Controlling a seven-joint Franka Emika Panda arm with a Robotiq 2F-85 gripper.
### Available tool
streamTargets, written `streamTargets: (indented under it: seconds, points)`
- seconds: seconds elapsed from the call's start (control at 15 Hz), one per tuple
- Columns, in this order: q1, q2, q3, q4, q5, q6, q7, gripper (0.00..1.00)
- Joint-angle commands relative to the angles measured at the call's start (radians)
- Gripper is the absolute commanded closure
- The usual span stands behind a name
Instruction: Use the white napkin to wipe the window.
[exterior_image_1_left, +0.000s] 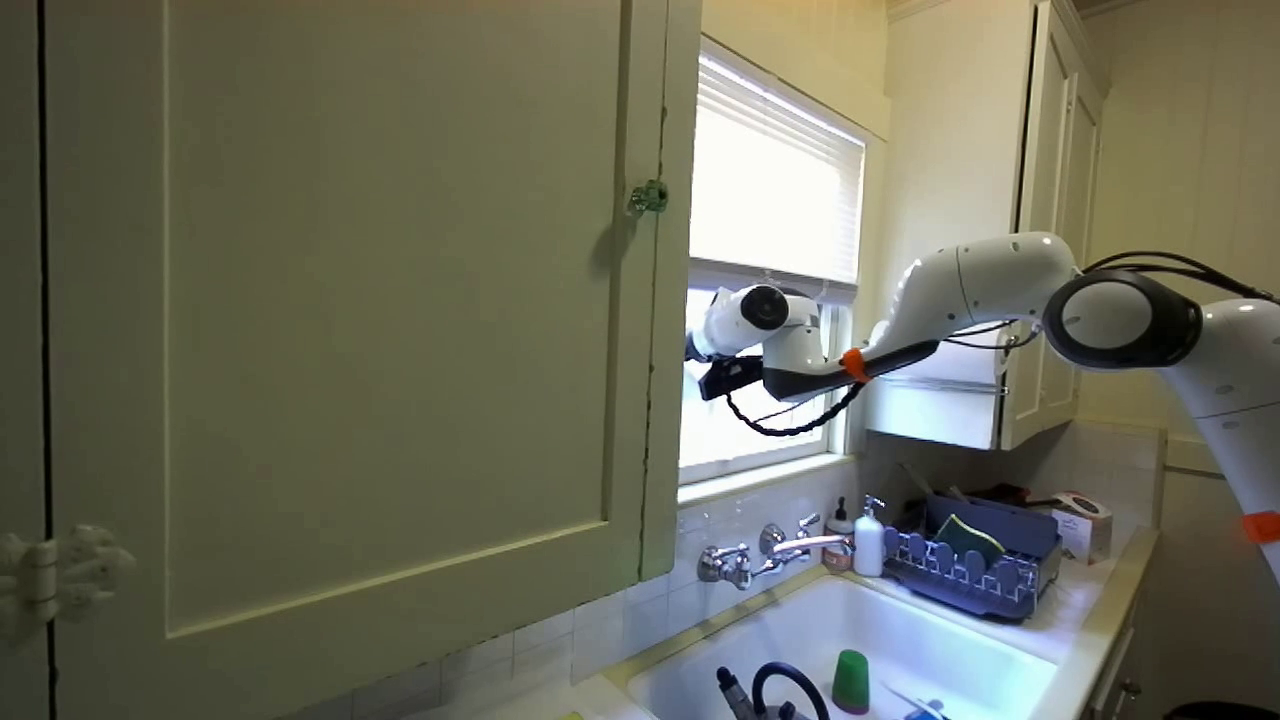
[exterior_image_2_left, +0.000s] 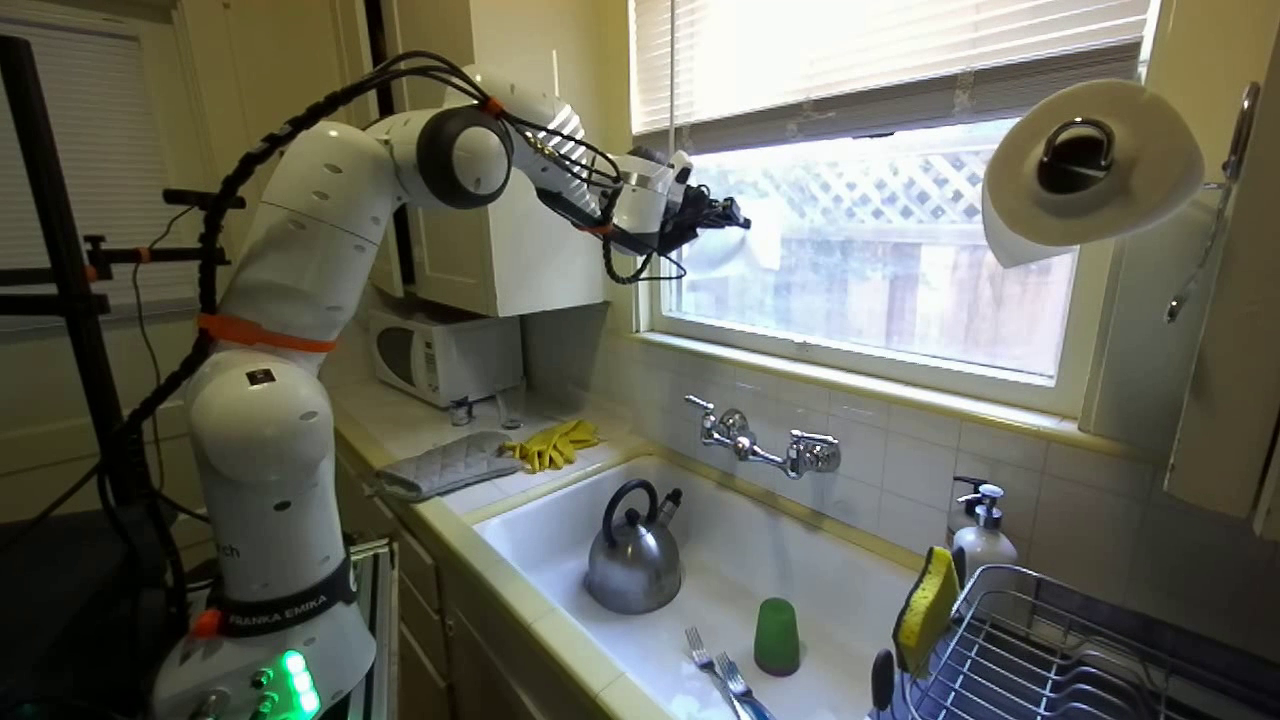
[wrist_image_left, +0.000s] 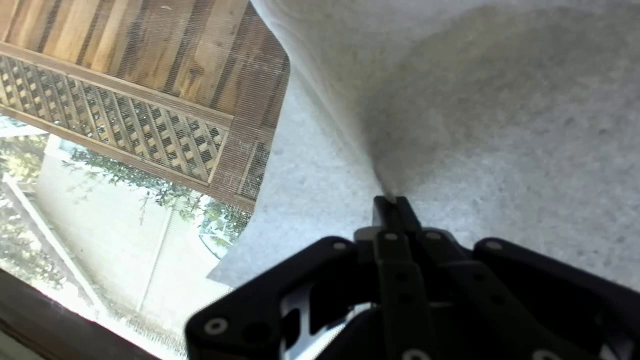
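Observation:
The white napkin (wrist_image_left: 475, 165) is pinched at a fold between my fingertips and fills much of the wrist view, spread out beyond them. My gripper (wrist_image_left: 392, 199) is shut on it. In an exterior view, the gripper (exterior_image_2_left: 738, 213) is raised at the left part of the window (exterior_image_2_left: 900, 290), and the napkin (exterior_image_2_left: 757, 245) shows pale in front of the pane. Whether it touches the glass I cannot tell. The window (exterior_image_1_left: 755, 440) also shows in an exterior view, where a cabinet hides the gripper's fingers and the napkin. A fence shows through the window in the wrist view.
A blind (exterior_image_2_left: 900, 90) covers the window's upper part. A cabinet door (exterior_image_1_left: 400, 300) and a paper towel roll (exterior_image_2_left: 1150, 180) flank it. Below are the faucet (exterior_image_2_left: 765, 445), the sink (exterior_image_2_left: 560, 540) with a kettle (exterior_image_2_left: 633, 565) and green cup (exterior_image_2_left: 776, 637), and a dish rack (exterior_image_2_left: 1050, 640).

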Motion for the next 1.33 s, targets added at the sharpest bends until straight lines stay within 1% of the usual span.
streamTargets:
  seconds: [0.0,0.4,0.6,0.73,0.93,1.27]
  points:
    - [-0.028,0.021,-0.009,0.007,0.001,0.045,0.0,1.0]
    - [-0.097,-0.058,-0.074,-0.126,-0.012,0.015,0.094,1.0]
    - [-0.143,-0.068,-0.11,-0.151,-0.007,0.01,0.132,1.0]
    - [-0.159,-0.065,-0.122,-0.156,-0.006,0.009,0.144,1.0]
    - [-0.162,-0.044,-0.116,-0.147,-0.004,0.013,0.13,1.0]
    - [-0.125,0.012,-0.065,-0.109,0.007,0.028,0.084,1.0]
